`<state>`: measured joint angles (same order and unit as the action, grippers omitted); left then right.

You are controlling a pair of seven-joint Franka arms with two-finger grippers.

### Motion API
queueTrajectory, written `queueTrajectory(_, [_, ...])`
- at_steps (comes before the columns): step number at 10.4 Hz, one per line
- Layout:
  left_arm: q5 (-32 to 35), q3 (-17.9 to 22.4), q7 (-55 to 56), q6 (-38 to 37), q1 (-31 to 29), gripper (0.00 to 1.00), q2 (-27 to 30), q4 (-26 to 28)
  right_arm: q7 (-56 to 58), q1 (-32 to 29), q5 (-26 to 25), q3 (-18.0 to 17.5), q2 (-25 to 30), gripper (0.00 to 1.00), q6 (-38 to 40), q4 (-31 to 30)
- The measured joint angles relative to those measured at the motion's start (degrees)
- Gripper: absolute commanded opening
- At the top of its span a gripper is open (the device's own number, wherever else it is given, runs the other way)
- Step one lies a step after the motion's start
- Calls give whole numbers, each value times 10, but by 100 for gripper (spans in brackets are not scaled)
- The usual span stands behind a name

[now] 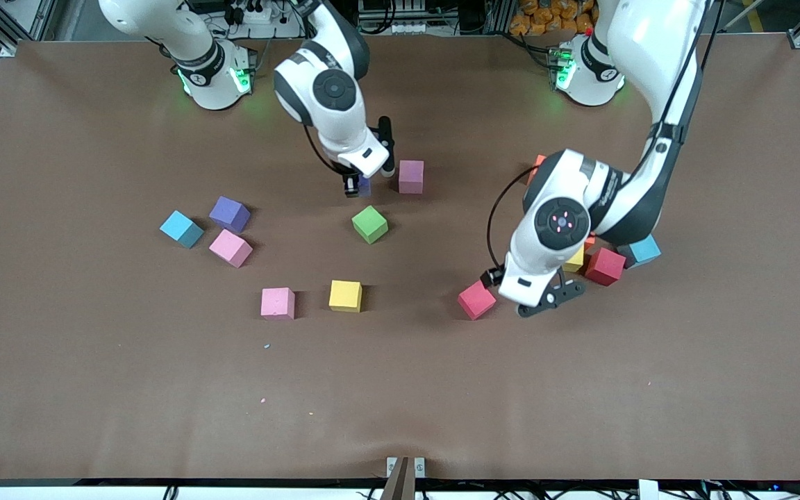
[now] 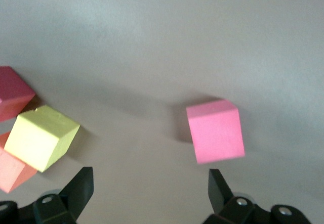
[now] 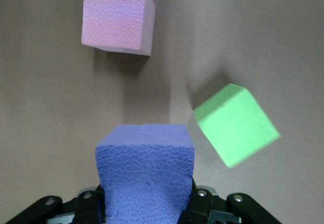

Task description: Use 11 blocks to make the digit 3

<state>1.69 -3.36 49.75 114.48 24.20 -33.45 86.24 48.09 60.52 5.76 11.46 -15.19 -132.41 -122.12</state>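
While my right claw (image 3: 147, 204) grips 1 purple block (image 3: 146, 176) just beside the pink block (image 1: 411, 176), left claw (image 2: 149, 193) hangs wide over the red block (image 1: 476, 300).

Left arm hides most of an orange cube (image 1: 537, 164) (one corner shows).

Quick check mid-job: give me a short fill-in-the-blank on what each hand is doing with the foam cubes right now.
1. The right hand is shut on a ____ foam cube.
2. The left hand is open over the table beside a ____ foam cube.
3. The cube nearest the held one in the right wrist view, besides the pale pink foam cube, is ____.

Missing words: purple; red; green
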Motion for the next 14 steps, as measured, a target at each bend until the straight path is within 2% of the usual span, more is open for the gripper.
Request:
queueTrajectory(2, [0, 2, 0, 0, 0, 100, -28, -40, -61, 30, 0, 0, -11, 0, -56, -32])
queueTrajectory(5, [0, 2, 27, 0, 7, 100, -58, -88, -96, 55, 0, 0, -24, 0, -88, -47])
queueTrajectory(10, [0, 2, 31, 4, 9, 100, -104, -128, -116, 65, 1, -1, -50, 0, -133, -49])
queueTrajectory(14, [0, 2, 31, 12, 19, 100, -125, -137, -119, 79, 12, -1, -66, 0, -162, -48])
